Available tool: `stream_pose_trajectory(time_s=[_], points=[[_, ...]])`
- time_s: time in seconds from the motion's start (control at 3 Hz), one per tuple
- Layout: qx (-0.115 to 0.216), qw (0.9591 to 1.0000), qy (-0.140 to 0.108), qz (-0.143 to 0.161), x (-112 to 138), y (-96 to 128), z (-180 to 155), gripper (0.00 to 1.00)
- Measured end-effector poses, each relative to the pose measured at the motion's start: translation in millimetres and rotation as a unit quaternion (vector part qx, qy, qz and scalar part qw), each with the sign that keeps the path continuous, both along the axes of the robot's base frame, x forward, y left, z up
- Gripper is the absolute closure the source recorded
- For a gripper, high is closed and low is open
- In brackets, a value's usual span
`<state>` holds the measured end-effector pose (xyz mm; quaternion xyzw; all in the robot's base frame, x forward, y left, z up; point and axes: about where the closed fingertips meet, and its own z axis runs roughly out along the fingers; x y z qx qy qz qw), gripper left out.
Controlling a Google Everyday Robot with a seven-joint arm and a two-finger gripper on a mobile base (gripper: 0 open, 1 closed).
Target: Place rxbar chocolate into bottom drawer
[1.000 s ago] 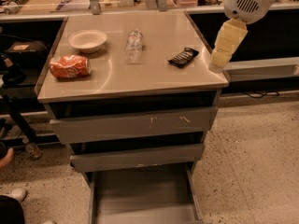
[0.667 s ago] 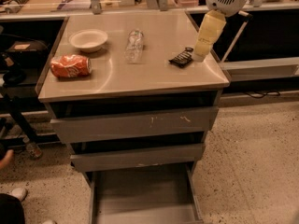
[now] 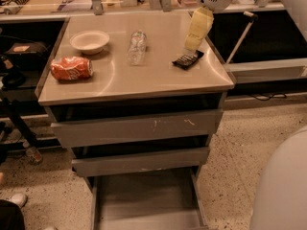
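Gripper [image 3: 193, 45] over the right rear part of the cabinet top [image 3: 144, 78], pale yellow, hanging tilted from a round white wrist housing, tip pointing down and slightly left. Open or closed: cannot tell from this angle, seen only as one pale shape. Nothing visibly carried in it. Tip in line with the far end of the snack bar [image 3: 188, 59] in view; its height over the bar, and whether there is real contact, cannot be made out.

Snack bar flat on the cabinet top, near the right edge, black wrapper with pale lettering, lying at a slant. Not yet in any drawer.

Further left on the same top: clear plastic bottle [image 3: 137, 47] on its side, roughly mid-surface, well apart from the bar. Beyond that, a shallow white bowl [image 3: 89, 41] upright near the left rear, and a dented orange can [image 3: 71, 68] on its side just in front of the bowl, near the left edge.

Below the top, three grey drawers. Top drawer [image 3: 136, 127] and middle drawer [image 3: 141, 161] showing plain grey fronts, each with a dark gap above it. Bottom drawer [image 3: 144, 200] standing far out toward the camera, flat grey floor in view, low sides left and right.

Speckled floor [image 3: 240, 143] around the cabinet. Large pale rounded part of the robot body [image 3: 283, 186] filling the lower right corner.
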<state>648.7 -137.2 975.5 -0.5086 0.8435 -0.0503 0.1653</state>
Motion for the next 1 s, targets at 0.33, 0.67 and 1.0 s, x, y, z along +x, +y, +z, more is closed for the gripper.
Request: stream_pose_trajectory(time_s=[0.33, 0.67, 1.0], points=[[0.009, 0.9999, 0.007, -0.012, 11, 3, -17, 0.0], [-0.002, 0.9987, 0.022, -0.046, 40, 3, -46, 0.0], [-0.024, 0.9961, 0.033, -0.078, 69, -3, -74, 0.0]])
